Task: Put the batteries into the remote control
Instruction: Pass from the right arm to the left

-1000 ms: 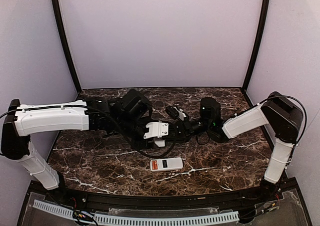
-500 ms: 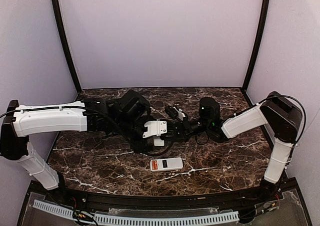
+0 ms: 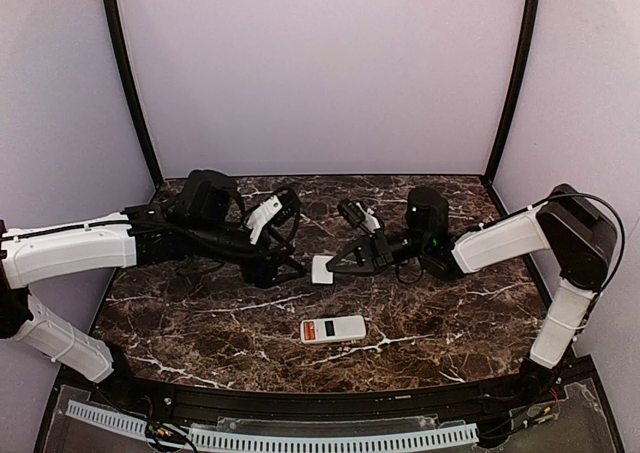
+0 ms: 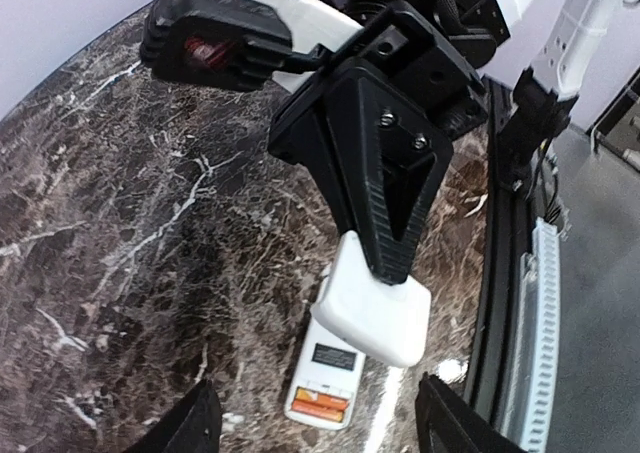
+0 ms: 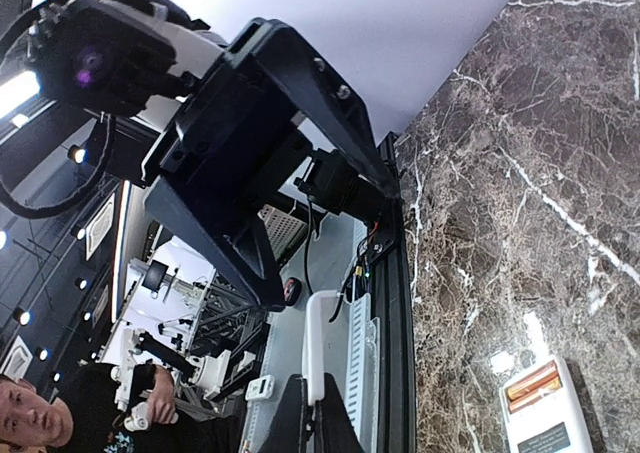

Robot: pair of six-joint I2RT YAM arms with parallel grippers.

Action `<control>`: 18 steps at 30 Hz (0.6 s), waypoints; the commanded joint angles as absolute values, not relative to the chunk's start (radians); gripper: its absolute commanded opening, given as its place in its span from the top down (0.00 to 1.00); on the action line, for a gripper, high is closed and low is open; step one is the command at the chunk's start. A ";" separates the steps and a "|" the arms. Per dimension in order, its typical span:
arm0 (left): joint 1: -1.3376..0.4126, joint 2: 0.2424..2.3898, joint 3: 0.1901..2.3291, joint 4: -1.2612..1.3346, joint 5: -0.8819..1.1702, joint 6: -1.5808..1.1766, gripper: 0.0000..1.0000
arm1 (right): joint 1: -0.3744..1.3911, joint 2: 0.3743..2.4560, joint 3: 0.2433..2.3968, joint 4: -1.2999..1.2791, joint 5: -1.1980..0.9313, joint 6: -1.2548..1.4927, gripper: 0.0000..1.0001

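The dark marbled table is filling the lower half of the overhead frame. The left arm is stretching in from the left edge toward the middle. The right arm is stretching in from the right edge to meet it, so the two wrists are facing each other just above centre.

The left gripper is standing spread wide. Its two fingers are showing at the bottom corners of its wrist view, and the remote is visible through the gap between them. The right gripper is pinching a small white panel by one end, and the panel is sitting at the centre of the overhead frame, between the two grippers.

The remote control is lying flat on the table at lower centre, face down with its battery compartment open. Its red end is pointing left, and it is lying apart from both grippers. I cannot tell whether the panel is touching the table.
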State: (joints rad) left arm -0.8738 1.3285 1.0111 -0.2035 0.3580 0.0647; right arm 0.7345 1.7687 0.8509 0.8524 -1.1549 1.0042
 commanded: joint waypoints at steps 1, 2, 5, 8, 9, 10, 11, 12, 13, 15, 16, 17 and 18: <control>-0.849 1.331 0.965 0.014 0.557 -0.231 0.40 | 0.730 1.717 0.879 0.804 -1.153 0.900 1.00; -0.844 1.336 0.961 0.042 0.588 -0.276 0.45 | 0.730 1.715 0.882 0.810 -1.157 0.900 1.00; -0.839 1.346 0.914 0.204 0.651 -0.370 0.53 | 0.730 1.713 0.889 0.829 -1.163 0.909 1.00; -0.837 1.362 0.895 0.259 0.682 -0.429 0.57 | 0.730 1.712 0.893 0.855 -1.170 0.927 1.00; -0.837 1.369 0.897 0.258 0.685 -0.433 0.59 | 0.731 1.712 0.892 0.874 -1.172 0.939 1.00; -0.837 1.371 0.900 0.257 0.686 -0.436 0.60 | 0.731 1.710 0.890 0.893 -1.176 0.952 1.00; -0.836 1.374 0.901 0.258 0.687 -0.441 0.61 | 0.731 1.710 0.888 0.910 -1.177 0.966 1.00; -0.836 1.377 0.904 0.259 0.687 -0.444 0.62 | 0.732 1.709 0.888 0.922 -1.179 0.976 1.00; -0.835 1.379 0.906 0.258 0.689 -0.447 0.63 | 0.733 1.708 0.888 0.935 -1.182 0.987 1.00; -0.834 1.384 0.910 0.254 0.686 -0.448 0.64 | 0.737 1.707 0.890 0.950 -1.185 0.999 1.00; -0.833 1.386 0.911 0.247 0.685 -0.448 0.65 | 0.738 1.706 0.891 0.953 -1.184 1.001 1.00; -0.831 1.391 0.910 0.244 0.685 -0.446 0.65 | 0.740 1.705 0.893 0.957 -1.184 1.005 1.00; -0.829 1.393 0.910 0.239 0.682 -0.445 0.65 | 0.742 1.703 0.893 0.960 -1.184 1.007 1.00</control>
